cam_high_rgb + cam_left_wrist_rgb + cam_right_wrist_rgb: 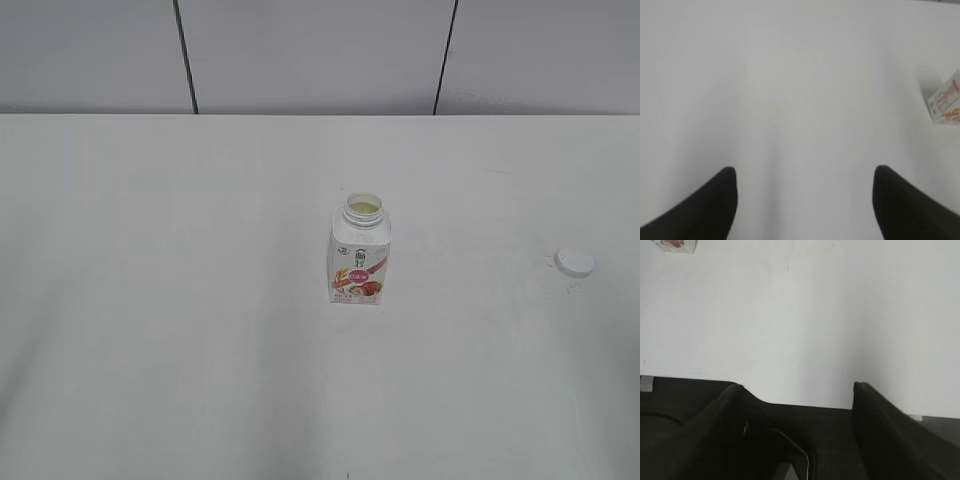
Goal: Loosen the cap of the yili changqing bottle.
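The yili changqing bottle stands upright in the middle of the white table, its neck open with no cap on it. The white cap lies flat on the table far to the bottle's right. Neither arm shows in the exterior view. In the left wrist view my left gripper is open and empty over bare table, with a corner of the bottle at the right edge. In the right wrist view my right gripper is open and empty, with the bottle's base at the top left corner.
The white table fills the view, with a grey panelled wall behind its far edge. In the right wrist view the table's near edge and a dark area below it show.
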Action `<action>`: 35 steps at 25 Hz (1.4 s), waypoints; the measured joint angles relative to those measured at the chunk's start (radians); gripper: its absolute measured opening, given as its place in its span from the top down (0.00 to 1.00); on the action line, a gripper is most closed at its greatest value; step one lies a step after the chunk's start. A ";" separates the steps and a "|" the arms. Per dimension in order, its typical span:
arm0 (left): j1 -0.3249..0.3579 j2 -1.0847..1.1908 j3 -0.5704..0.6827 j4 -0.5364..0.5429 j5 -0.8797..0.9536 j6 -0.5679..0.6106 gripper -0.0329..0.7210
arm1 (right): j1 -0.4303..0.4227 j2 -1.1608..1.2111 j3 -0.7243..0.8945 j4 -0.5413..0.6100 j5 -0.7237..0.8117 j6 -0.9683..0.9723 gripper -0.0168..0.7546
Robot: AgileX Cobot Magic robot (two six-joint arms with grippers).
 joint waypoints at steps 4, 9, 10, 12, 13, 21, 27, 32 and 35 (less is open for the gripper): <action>0.000 -0.126 -0.001 -0.024 0.000 0.029 0.28 | 0.000 -0.152 0.045 -0.001 -0.021 -0.020 0.29; 0.000 -0.220 -0.002 -0.086 0.036 0.081 0.28 | 0.000 -0.344 0.048 -0.001 -0.039 -0.024 0.29; 0.000 -0.226 -0.004 -0.096 0.061 0.098 0.28 | 0.000 -0.381 0.048 -0.001 -0.041 -0.024 0.29; 0.000 -0.228 -0.006 -0.096 0.128 0.144 0.28 | 0.000 -0.438 0.052 -0.002 -0.041 -0.025 0.29; 0.000 -0.228 -0.006 -0.096 0.161 0.157 0.28 | 0.000 -0.465 0.053 -0.003 -0.041 -0.025 0.29; 0.000 -0.269 0.014 -0.134 0.166 0.184 0.28 | 0.000 -0.493 0.074 -0.003 -0.032 -0.027 0.29; 0.000 -0.296 0.017 -0.140 0.163 0.185 0.28 | 0.000 -0.493 0.079 -0.003 -0.032 -0.027 0.29; 0.000 -0.296 0.017 -0.140 0.163 0.185 0.30 | 0.000 -0.493 0.080 -0.002 -0.032 -0.027 0.29; 0.010 -0.296 0.017 -0.147 0.163 0.185 0.31 | 0.000 -0.493 0.080 -0.002 -0.032 -0.027 0.29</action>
